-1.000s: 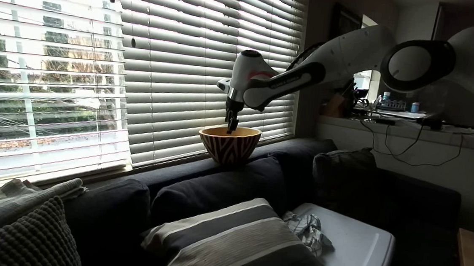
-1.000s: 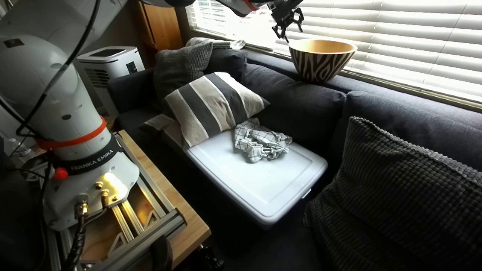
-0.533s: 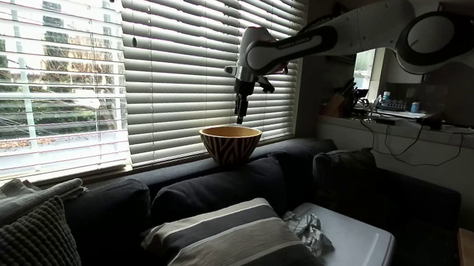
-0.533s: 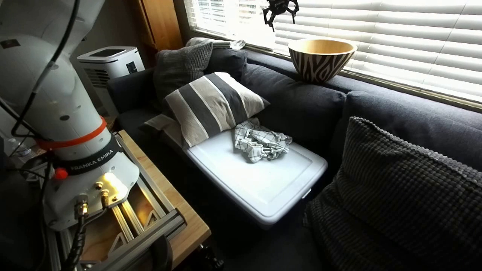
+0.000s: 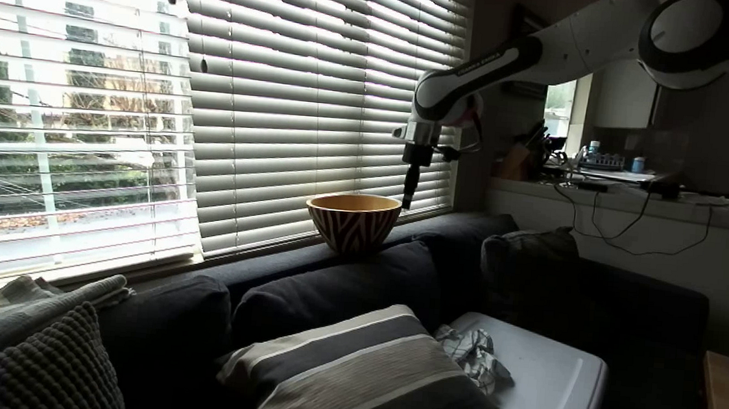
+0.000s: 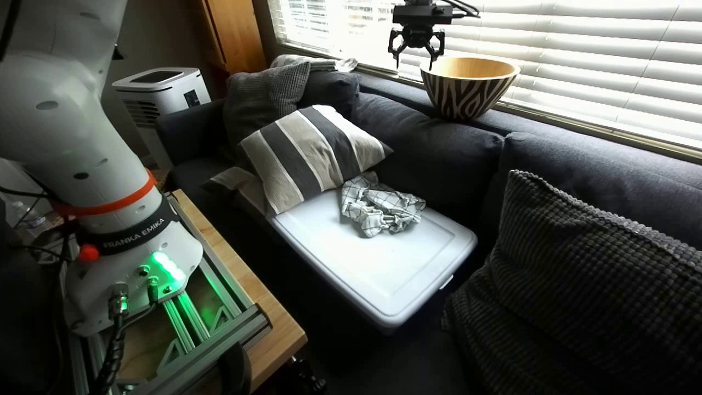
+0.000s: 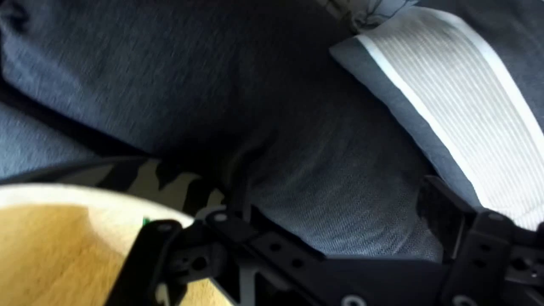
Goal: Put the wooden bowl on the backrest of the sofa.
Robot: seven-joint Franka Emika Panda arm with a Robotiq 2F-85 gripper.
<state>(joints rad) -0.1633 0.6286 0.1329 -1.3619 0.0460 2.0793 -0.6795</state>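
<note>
Round zebra-striped wooden bowl point(image 6: 469, 94), upright on padded fabric backrest point(image 5: 282, 262), black pincer point(image 6: 414, 66) near it, jaws spread

I see the wooden bowl point(image 6: 466, 96) is tan inside and zebra-striped, dark and pale, outside; the sofa backrest point(image 5: 272, 265) is dark navy, the striped cushion point(image 6: 317, 153) grey, beige and white, the gripper point(image 6: 414, 65) black
</note>
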